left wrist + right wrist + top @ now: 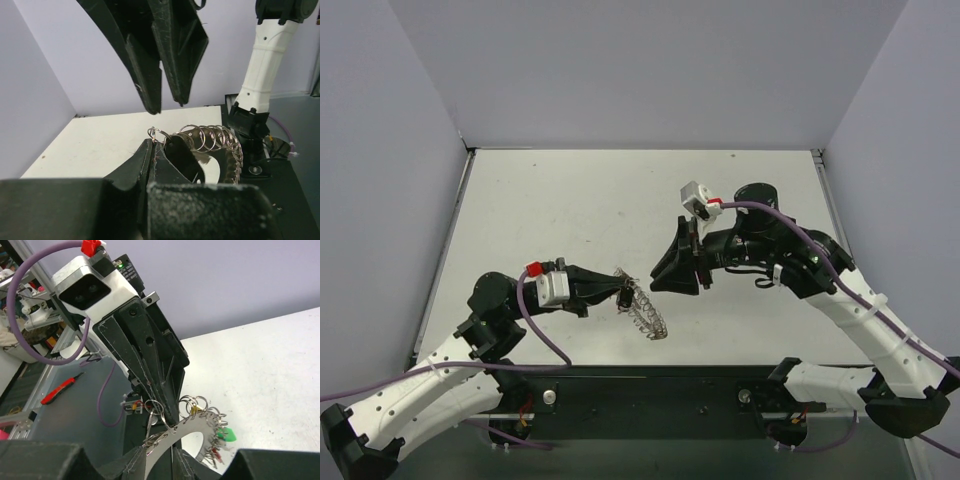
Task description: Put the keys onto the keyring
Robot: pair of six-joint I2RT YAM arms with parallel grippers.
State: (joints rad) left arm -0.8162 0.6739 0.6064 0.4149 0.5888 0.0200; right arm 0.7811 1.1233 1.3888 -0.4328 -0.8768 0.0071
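Note:
The keyring is a flat silver ring with many small wire loops on its rim, held high above the table. My left gripper is shut on a small loop at the ring's near end. My right gripper is slightly open, with its tips close above the same end. In the right wrist view the ring's plate runs down between my own fingers. Keys with a green head, a red head and a yellow head hang on the rim. A dark, key-like shape lies against the left jaw.
The white table is enclosed by grey walls on three sides. A black rail runs along the near edge between the arm bases. The right arm's white link stands behind the ring in the left wrist view. A red-handled tool lies off the table.

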